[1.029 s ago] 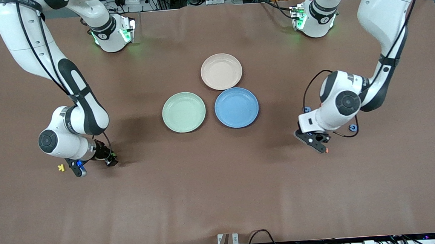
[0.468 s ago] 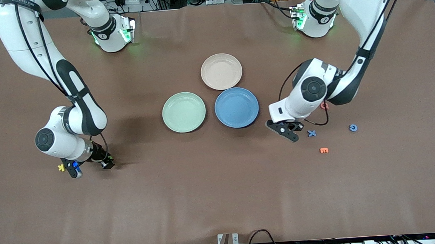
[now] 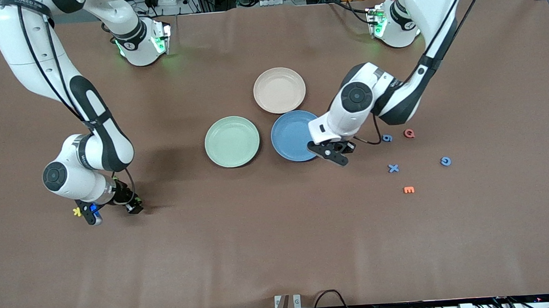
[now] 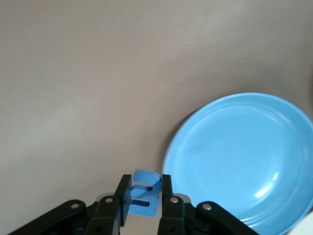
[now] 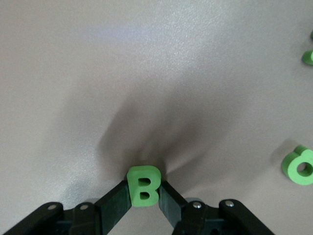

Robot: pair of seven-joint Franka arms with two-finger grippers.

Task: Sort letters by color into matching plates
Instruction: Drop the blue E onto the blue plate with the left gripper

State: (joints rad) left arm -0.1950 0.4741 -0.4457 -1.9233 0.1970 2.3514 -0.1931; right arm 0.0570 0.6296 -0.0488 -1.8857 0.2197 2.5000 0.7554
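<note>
Now the left tool (image 4: 145,198) grips a blue letter (image 4: 145,199) beside the blue plate (image 4: 244,161).

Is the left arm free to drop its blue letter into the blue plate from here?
Probably yes. The left gripper holds the blue letter beside the blue plate, at its rim toward the left arm's end, and nothing lies in the plate.

White glossy arm shells, black joints; black cables; green base lights.
</note>
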